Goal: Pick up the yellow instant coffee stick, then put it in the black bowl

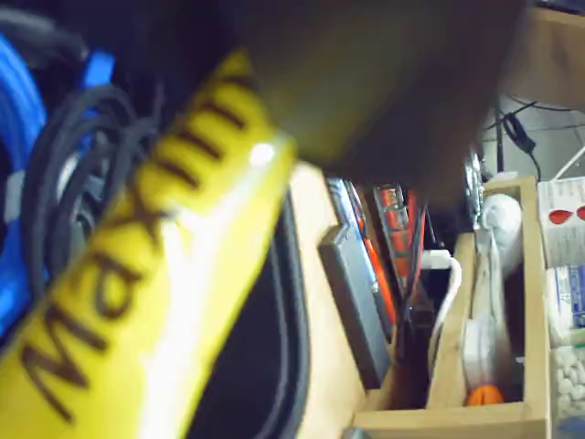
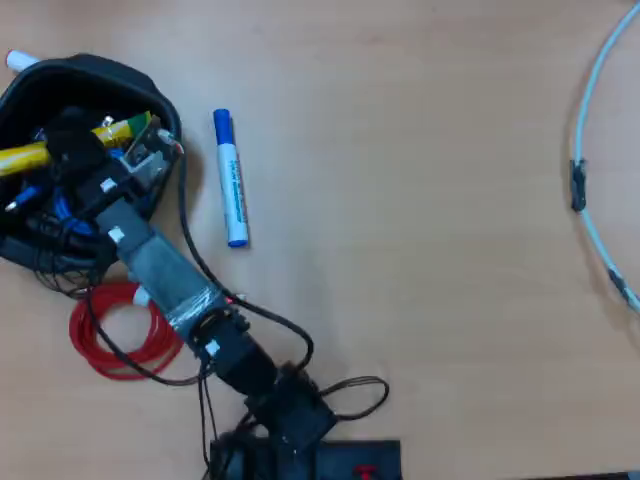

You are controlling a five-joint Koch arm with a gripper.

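Observation:
In the overhead view my gripper (image 2: 72, 145) is over the black bowl (image 2: 100, 70) at the table's far left. It is shut on the yellow instant coffee stick (image 2: 25, 157), which lies crosswise over the bowl's opening with its green end to the right. In the wrist view the stick (image 1: 164, 274) fills the left half, close and blurred, with dark print on it. The bowl's black rim (image 1: 291, 357) shows below it. A dark blurred part of the gripper covers the top of that view.
A blue-and-white marker pen (image 2: 230, 180) lies just right of the bowl. A red coiled cable (image 2: 115, 335) lies below the bowl beside the arm. A pale cable (image 2: 590, 200) curves along the right edge. A wooden box (image 1: 530, 274) of clutter shows in the wrist view.

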